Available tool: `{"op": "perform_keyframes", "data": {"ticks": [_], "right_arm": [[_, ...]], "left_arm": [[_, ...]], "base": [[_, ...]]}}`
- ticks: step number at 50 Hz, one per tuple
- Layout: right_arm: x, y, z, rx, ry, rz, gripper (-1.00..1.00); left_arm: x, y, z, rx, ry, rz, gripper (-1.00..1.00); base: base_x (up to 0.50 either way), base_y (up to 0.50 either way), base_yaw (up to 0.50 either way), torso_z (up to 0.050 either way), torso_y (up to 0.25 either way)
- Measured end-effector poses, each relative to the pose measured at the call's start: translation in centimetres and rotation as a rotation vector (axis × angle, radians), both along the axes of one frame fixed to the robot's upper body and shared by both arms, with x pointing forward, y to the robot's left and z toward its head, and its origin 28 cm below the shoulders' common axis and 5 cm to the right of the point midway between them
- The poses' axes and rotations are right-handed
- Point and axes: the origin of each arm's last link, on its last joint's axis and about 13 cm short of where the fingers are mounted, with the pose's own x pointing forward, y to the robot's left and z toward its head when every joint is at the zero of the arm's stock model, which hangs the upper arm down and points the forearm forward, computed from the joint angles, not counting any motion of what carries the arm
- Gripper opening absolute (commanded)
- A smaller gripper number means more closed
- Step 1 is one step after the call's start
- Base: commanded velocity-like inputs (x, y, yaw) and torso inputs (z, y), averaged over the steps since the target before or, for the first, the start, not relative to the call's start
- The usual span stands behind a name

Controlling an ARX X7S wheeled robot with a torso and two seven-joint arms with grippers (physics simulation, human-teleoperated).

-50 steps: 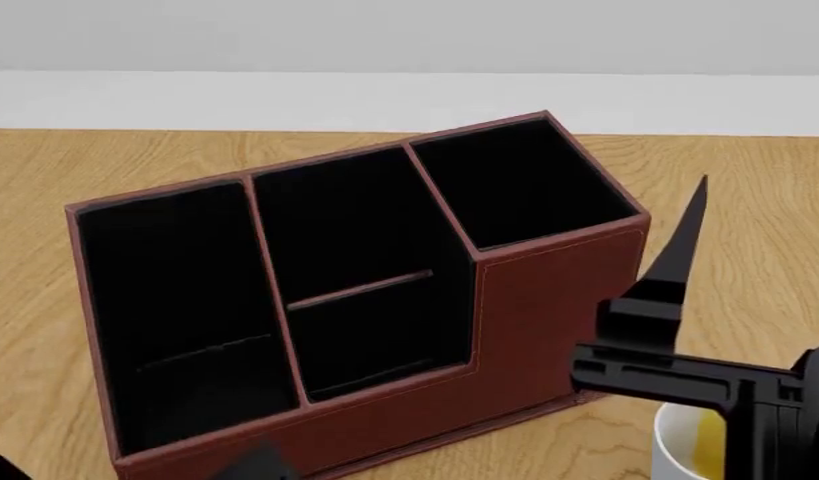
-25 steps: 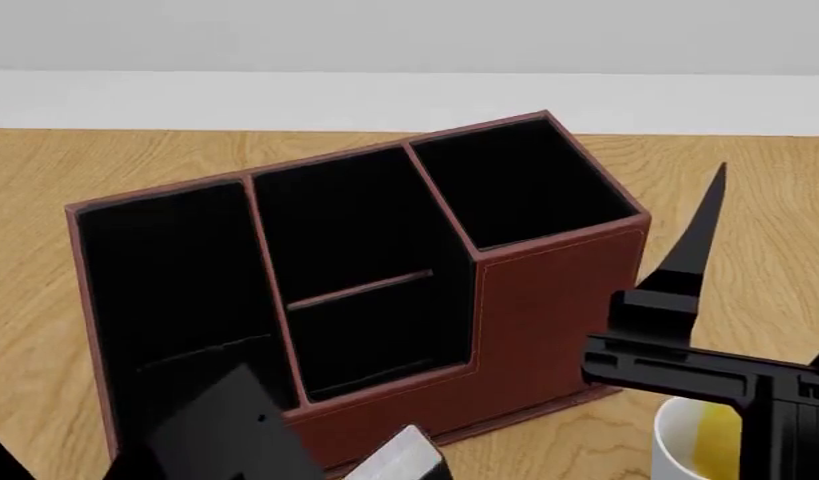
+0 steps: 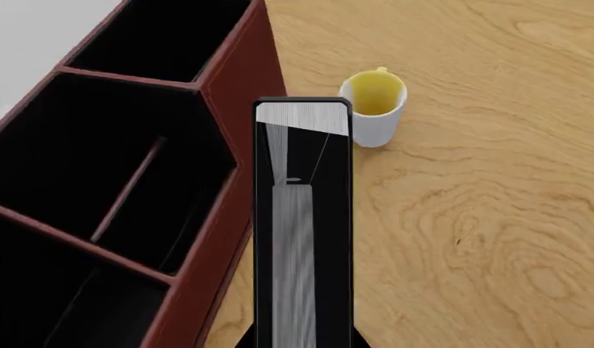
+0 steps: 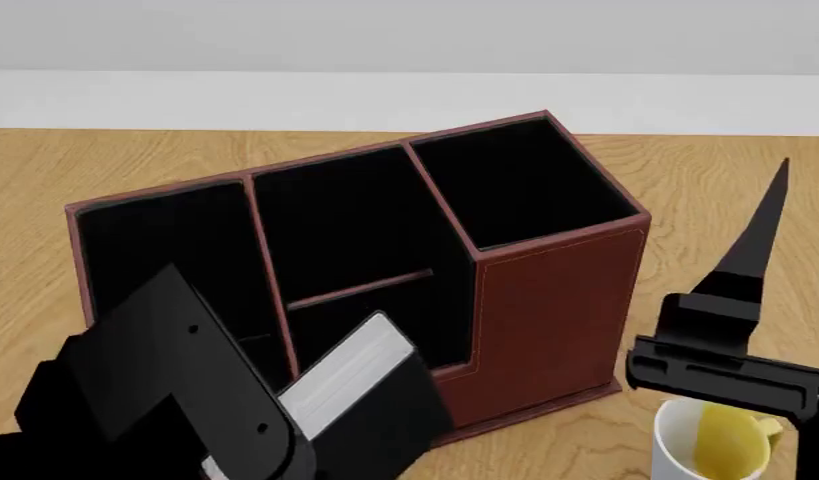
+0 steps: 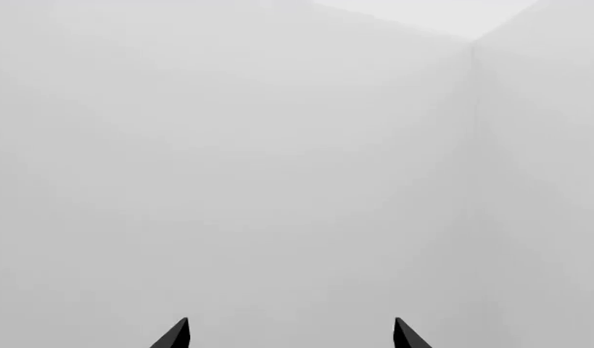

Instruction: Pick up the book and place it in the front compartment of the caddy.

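The reddish-brown caddy (image 4: 543,300) stands mid-table with its tall cell at the right. Its front compartment (image 4: 382,330) is the low-walled middle cell before the thin crossbar; it also shows in the left wrist view (image 3: 171,210). My left gripper (image 3: 302,342) is shut on the book (image 3: 302,181), a black slab with pale page edges. In the head view the book (image 4: 345,378) is held tilted just in front of the caddy's low front wall, outside it. My right gripper (image 4: 775,190) is open and empty, pointing up at the right of the caddy, with its fingertips (image 5: 180,335) apart.
A white mug with yellow inside (image 4: 709,445) stands on the wooden table (image 4: 729,170) close to the caddy's front right corner, below my right gripper; it also shows in the left wrist view (image 3: 374,109). A white wall rises behind the table.
My left arm has risen into view from the bottom left, bringing the book up toward the caddy's front wall. My right gripper has moved to the right, away from the caddy.
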Motion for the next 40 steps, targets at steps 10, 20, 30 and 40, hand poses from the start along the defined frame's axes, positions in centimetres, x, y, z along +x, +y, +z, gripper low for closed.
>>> {"op": "perform_keyframes", "data": {"ticks": [10, 20, 30, 40], "right_arm": [[-0.9, -0.9, 0.6, 0.006, -0.027, -0.049, 1.0], [-1.1, -1.2, 0.8, 0.013, -0.042, -0.065, 1.0], [-1.1, -1.3, 0.9, 0.018, -0.044, -0.064, 1.0], [-0.9, -1.1, 0.7, 0.018, -0.037, -0.057, 1.0]], "left_arm": [[0.3, 0.4, 1.9, 0.01, -0.064, 0.011, -1.0], [1.4, 1.0, 4.7, 0.028, -0.163, 0.019, -1.0], [3.0, 1.6, 8.3, 0.033, -0.243, 0.004, -1.0], [5.7, 2.1, 11.8, 0.125, -0.218, -0.022, -1.0]], "base": [[0.0, 0.0, 0.0, 0.0, 0.002], [0.0, 0.0, 0.0, 0.0, 0.001], [0.0, 0.0, 0.0, 0.0, 0.001], [0.0, 0.0, 0.0, 0.0, 0.001]]}}
